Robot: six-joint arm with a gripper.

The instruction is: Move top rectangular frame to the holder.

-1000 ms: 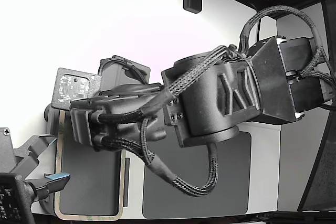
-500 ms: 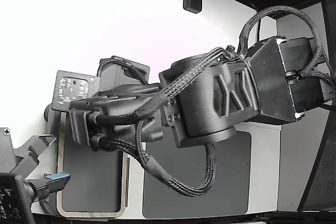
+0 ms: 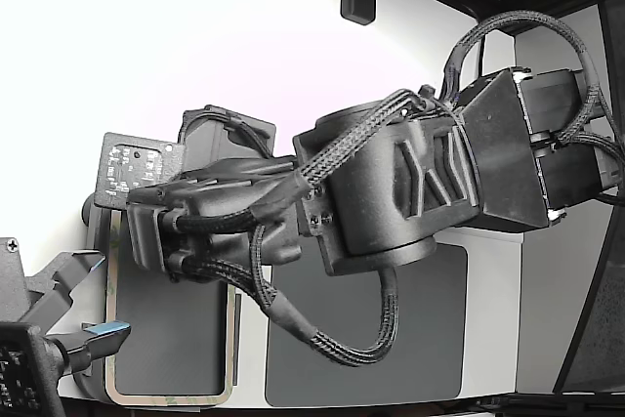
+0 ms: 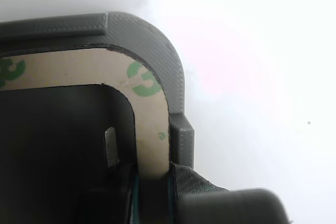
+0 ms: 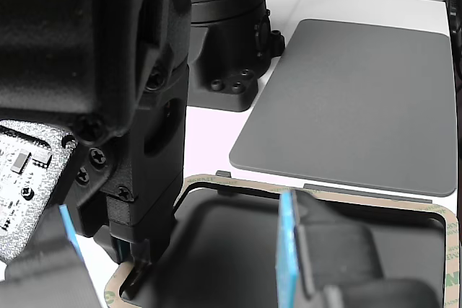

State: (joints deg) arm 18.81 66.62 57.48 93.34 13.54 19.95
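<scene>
exterior: top rectangular frame (image 3: 110, 339) lies at lower left beside dark pad (image 3: 391, 339) | wrist: frame seated in holder (image 4: 152, 40), placing step | other: gripper (image 5: 133, 268) at frame corner, grip unclear; next, release and lift clear
</scene>
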